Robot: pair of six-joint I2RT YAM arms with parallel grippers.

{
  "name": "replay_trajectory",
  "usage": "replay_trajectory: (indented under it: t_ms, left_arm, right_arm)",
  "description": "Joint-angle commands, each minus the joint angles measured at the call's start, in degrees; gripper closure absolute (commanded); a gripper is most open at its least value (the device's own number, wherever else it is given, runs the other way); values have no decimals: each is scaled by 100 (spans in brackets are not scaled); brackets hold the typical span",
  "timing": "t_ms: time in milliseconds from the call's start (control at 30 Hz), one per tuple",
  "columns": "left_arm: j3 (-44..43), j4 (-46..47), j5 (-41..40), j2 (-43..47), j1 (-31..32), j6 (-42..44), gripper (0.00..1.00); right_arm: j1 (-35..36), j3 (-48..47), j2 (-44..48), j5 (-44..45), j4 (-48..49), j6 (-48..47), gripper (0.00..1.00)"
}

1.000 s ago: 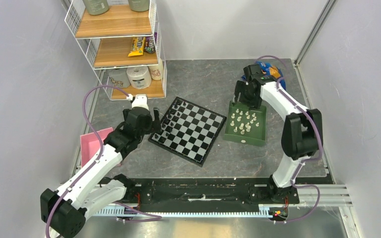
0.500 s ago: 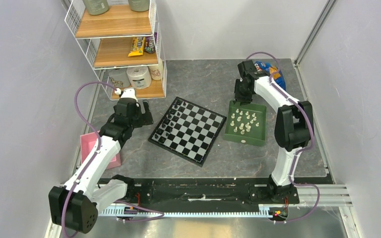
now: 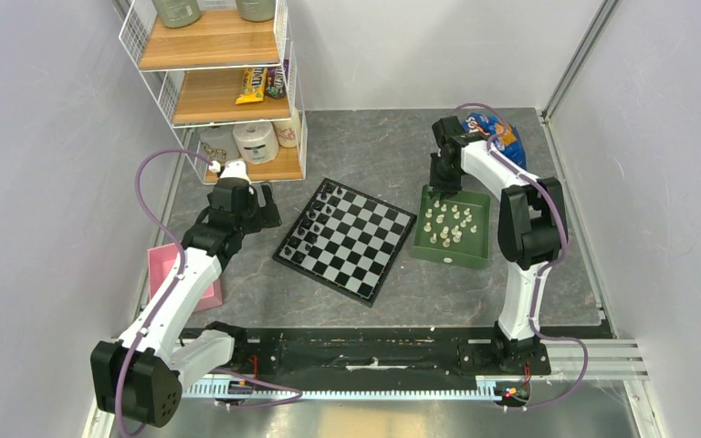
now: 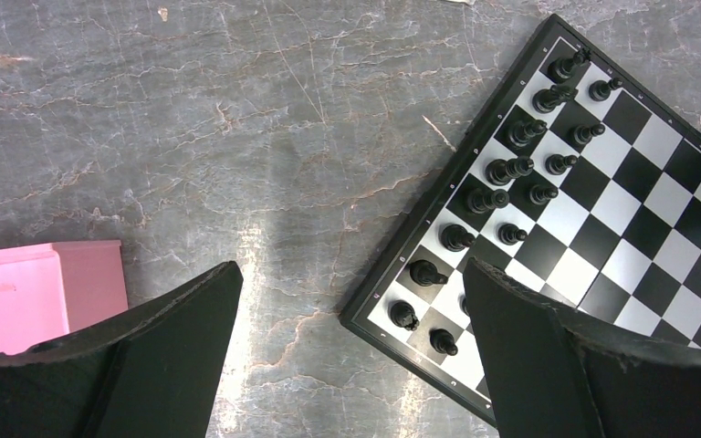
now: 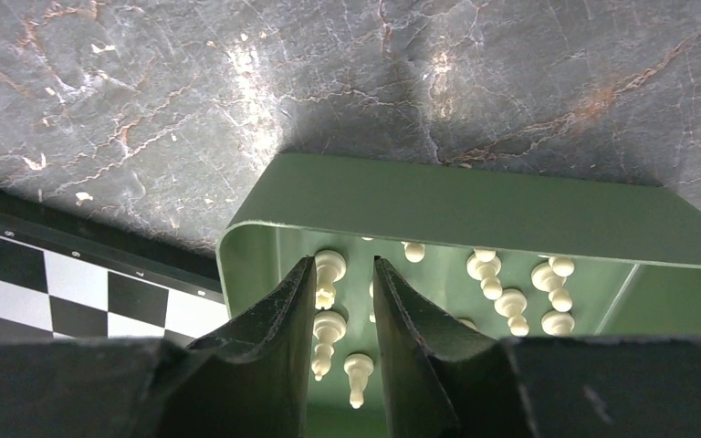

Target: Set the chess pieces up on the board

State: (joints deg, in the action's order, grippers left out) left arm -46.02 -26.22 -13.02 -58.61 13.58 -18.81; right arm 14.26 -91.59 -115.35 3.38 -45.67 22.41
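Note:
The board (image 3: pixel 356 248) lies at an angle mid-table, with black pieces (image 3: pixel 314 222) in two rows along its left edge. The cream-white chess pieces (image 3: pixel 452 224) stand in a green tray (image 3: pixel 447 258) right of the board. My right gripper (image 3: pixel 440 185) hangs over the tray's far left corner. In the right wrist view its jaws (image 5: pixel 343 266) stand a narrow gap apart and hold nothing, above white pieces (image 5: pixel 511 301) inside the tray (image 5: pixel 475 196). My left gripper (image 3: pixel 257 206) is wide open and empty over bare table left of the board (image 4: pixel 657 182); it also shows in the left wrist view (image 4: pixel 349 274).
A pink box (image 3: pixel 178 269) sits at the table's left edge and shows in the left wrist view (image 4: pixel 36 292). A wire shelf rack (image 3: pixel 219 91) stands at the back left. A blue snack bag (image 3: pixel 497 128) lies behind the tray.
My left gripper has pulled back left, off the board's edge. My right gripper has come down over the tray's far left corner.

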Motion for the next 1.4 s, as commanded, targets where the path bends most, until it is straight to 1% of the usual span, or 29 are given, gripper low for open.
replay_trajectory:
  t_ms: [0, 433, 467, 500, 533, 700, 1033, 1233, 1267, 1333, 1367]
  left_arm:
    - [-197, 148, -40, 70, -22, -151, 1]
    - [-197, 169, -4, 76, -22, -177, 2]
    - [-188, 172, -10, 86, -22, -178, 2]
    - [-188, 174, -18, 95, -22, -176, 2]
    - [-180, 171, -19, 103, -22, -176, 2]
    - [-188, 161, -14, 105, -22, -156, 2]
    - [-189, 134, -21, 122, -22, -121, 2]
    - [-197, 130, -43, 122, -22, -113, 2]
    - [-197, 133, -43, 124, -22, -115, 2]
    - [-211, 134, -43, 113, -22, -114, 2]
    - [-206, 134, -46, 117, -22, -114, 2]
  right_arm:
    - [-3, -262, -143, 117, -49, -119, 63]
    - [-7, -284, -310, 248, -56, -161, 64]
    - [-2, -291, -320, 251, -53, -158, 65]
    - [-5, -309, -331, 251, -54, -163, 70]
    - [-3, -323, -348, 265, -56, -163, 71]
    - [-8, -357, -378, 199, -51, -167, 70]
    - [-3, -350, -473, 216, -96, -155, 71]
    - [-5, -379, -503, 205, -100, -167, 73]
    - [-10, -382, -503, 215, -101, -161, 75]
    - [-2, -392, -485, 232, -109, -169, 88]
    - [-5, -387, -466, 234, -109, -168, 88]
